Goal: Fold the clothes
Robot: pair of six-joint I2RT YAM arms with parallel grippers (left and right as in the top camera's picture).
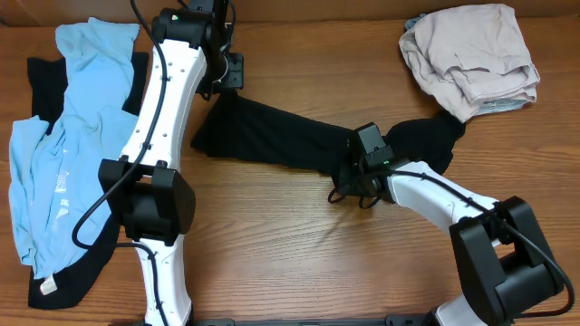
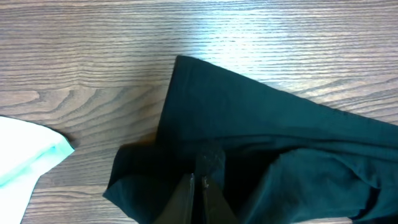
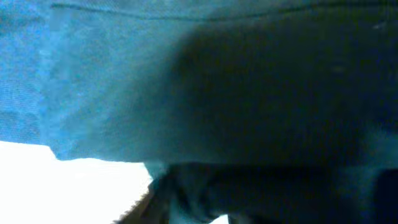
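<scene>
Task's thing: the black garment (image 1: pixel 272 140) lay drawn out in a long band across the middle of the wooden surface (image 1: pixel 299 244), its left end under the left tool.
Left tool: the left tool (image 2: pixel 200 179) sat at the black garment's left end. Its fingers were pressed together with a bunch of cloth between them, so it appeared to have hold of that corner.
Right tool: the right tool (image 1: pixel 361 161) was low over the black garment's right half. Its own camera showed only blurred dark fabric up close, so I could not tell how far it was open or whether it held anything.
Handling: judged light, limp and thin. It would sag and crease between holds and drag on the wood rather than slide freely. It was not fragile.
Where to take hold: judged best at corners or along a hem edge, pinching a single layer. The straight edge seen from the left wrist looked the cleanest place.
Other clothes: a light blue garment (image 1: pixel 72 136) lay well left of the black garment, and a folded beige garment (image 1: pixel 471 59) lay beyond its right end.
Writing: none was readable. A small white tag (image 1: pixel 45 287) far left of the black garment was too small to read.
</scene>
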